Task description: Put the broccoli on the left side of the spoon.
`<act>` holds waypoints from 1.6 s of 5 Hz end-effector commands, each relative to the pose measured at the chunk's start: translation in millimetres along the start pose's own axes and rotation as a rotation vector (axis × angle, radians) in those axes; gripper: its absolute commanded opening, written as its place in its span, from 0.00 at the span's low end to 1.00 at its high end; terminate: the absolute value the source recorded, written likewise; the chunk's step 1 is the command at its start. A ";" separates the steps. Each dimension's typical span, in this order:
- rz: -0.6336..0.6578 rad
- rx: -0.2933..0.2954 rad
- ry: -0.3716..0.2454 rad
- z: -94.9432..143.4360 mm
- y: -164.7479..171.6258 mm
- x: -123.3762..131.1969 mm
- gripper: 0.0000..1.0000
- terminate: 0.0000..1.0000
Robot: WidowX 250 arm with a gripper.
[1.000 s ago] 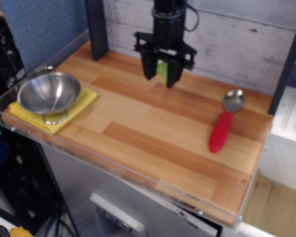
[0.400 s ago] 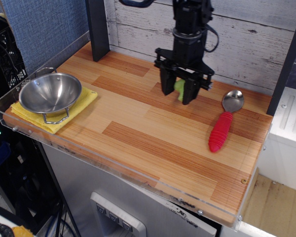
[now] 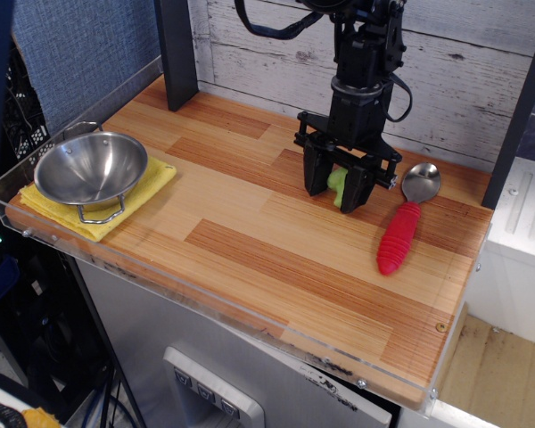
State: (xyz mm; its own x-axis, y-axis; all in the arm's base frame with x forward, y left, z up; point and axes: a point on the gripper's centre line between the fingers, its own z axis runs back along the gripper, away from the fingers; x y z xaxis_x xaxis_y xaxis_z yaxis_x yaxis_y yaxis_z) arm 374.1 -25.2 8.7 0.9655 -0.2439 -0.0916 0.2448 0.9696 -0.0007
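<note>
My gripper (image 3: 336,189) is shut on the light-green broccoli (image 3: 337,185), which shows between its two black fingers. The fingertips are at or just above the wooden table (image 3: 250,241); I cannot tell whether the broccoli touches it. The spoon (image 3: 407,220), with a silver bowl and a thick red handle, lies on the table to the right of the gripper, a short gap away, its bowl pointing toward the back wall.
A steel bowl (image 3: 91,168) stands on a yellow cloth (image 3: 152,183) at the table's left end. A dark post (image 3: 176,53) stands at the back left. A clear plastic rim (image 3: 205,308) runs along the front edge. A white plank wall is behind.
My gripper has moved right and down with the broccoli, from the back middle of the table to a spot just left of the spoon. The spoon and bowl have not moved.
</note>
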 end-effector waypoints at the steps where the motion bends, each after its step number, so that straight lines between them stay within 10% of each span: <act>1: 0.010 -0.022 0.017 1.8 8.4 -4.5 1.00 0.00; 6: 0.115 -0.091 -0.204 116.5 18.7 -60.2 1.00 0.00; 8: 0.230 -0.017 -0.302 130.9 26.7 -91.4 1.00 0.00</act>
State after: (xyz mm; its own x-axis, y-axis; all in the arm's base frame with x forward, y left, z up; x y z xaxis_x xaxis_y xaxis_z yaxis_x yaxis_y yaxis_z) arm 314.8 20.2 133.3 0.9877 -0.0177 0.1551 0.0236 0.9991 -0.0358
